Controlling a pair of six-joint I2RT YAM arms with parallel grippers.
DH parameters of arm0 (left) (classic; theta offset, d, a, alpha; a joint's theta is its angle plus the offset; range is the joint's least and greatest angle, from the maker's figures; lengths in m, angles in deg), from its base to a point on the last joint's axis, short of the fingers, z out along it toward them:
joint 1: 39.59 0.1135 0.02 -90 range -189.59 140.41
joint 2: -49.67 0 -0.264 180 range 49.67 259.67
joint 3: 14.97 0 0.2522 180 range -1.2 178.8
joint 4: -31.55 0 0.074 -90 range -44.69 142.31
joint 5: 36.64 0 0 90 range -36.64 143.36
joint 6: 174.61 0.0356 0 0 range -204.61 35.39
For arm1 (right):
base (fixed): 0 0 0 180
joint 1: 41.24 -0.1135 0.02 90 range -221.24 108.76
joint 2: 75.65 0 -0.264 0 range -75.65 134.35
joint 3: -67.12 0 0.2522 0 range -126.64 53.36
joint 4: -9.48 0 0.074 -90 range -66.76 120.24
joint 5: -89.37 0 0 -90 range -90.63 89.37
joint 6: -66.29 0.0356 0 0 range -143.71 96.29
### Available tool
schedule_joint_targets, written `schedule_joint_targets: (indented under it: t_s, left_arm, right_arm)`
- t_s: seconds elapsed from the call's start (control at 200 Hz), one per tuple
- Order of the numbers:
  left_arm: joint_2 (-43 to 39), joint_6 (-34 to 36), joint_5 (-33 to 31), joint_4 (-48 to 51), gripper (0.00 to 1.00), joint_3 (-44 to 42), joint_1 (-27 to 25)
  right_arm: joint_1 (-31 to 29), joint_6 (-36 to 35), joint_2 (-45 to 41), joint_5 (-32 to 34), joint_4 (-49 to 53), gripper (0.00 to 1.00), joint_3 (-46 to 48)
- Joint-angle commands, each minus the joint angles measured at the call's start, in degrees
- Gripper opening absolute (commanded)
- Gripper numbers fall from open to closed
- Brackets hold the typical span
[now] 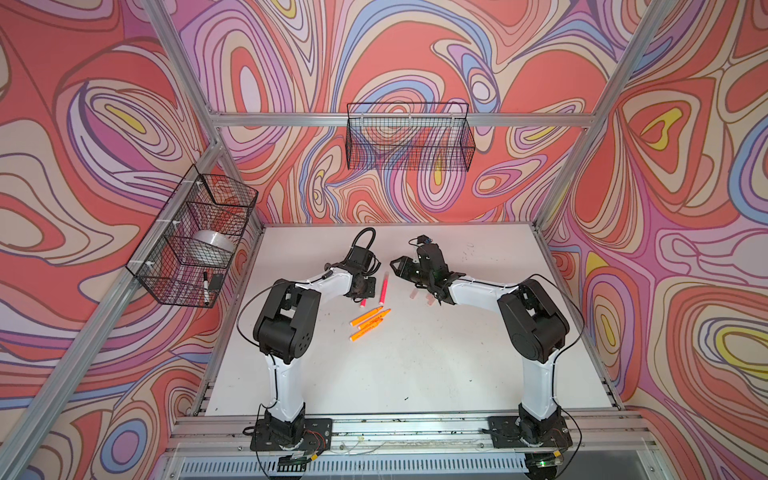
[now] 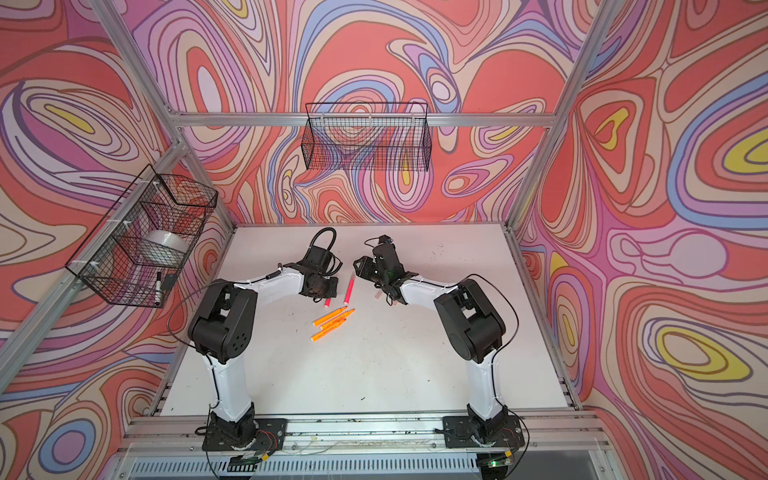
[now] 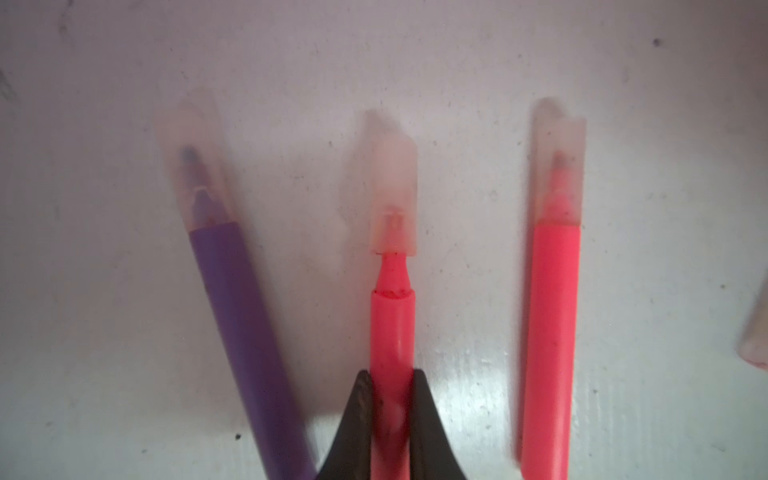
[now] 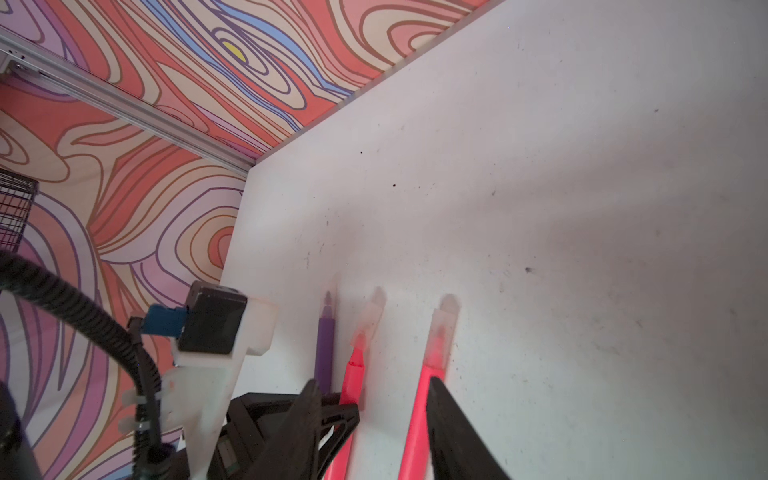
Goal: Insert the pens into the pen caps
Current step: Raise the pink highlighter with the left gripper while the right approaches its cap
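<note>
My left gripper [image 3: 392, 374] is shut on a pink-red pen [image 3: 392, 324] lying low over the table. The pen's tip sits just inside the mouth of a pale pen cap [image 3: 392, 195]. A purple pen [image 3: 237, 311] and another pink-red pen [image 3: 552, 311] lie on either side, each with a cap fully on. My right gripper [image 4: 371, 382] hovers open close by, nothing held. In both top views three uncapped orange pens [image 1: 365, 316] [image 2: 330, 318] lie together mid-table. Two loose caps [image 1: 412, 295] show beside the right wrist.
A wire basket [image 1: 187, 245] on the left wall holds a tape roll and a black-and-white marker [image 1: 205, 286]. Another wire basket [image 1: 409, 137] hangs on the back wall. The white table [image 1: 415, 365] stretches bare toward the front rail.
</note>
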State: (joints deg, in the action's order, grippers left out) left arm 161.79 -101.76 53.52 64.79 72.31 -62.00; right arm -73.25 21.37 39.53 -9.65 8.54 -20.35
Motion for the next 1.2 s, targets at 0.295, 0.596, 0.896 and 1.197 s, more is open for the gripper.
schedule_joint_targets:
  t_s: [0.295, 0.596, 0.896, 1.197]
  left_arm:
    - [-8.69, 0.99, -0.33, -0.53, 0.00, -5.20, -0.08]
    - [-16.40, 2.64, 4.75, -6.73, 0.00, -11.16, -0.07]
    - [-27.92, 6.84, 10.94, -16.86, 0.00, -20.83, -3.12]
    - [-40.04, 8.18, 15.75, -27.31, 0.00, -30.71, -6.14]
  right_arm:
    - [-1.78, -0.85, 3.81, -1.95, 3.86, 0.48, -7.94]
    - [-3.21, 2.76, -2.19, -0.84, -3.04, 0.50, -0.50]
    - [-3.57, 3.92, -13.32, -0.48, -8.03, 0.54, 9.74]
    - [-5.47, 2.16, -24.28, 3.45, -6.11, 0.63, 15.16]
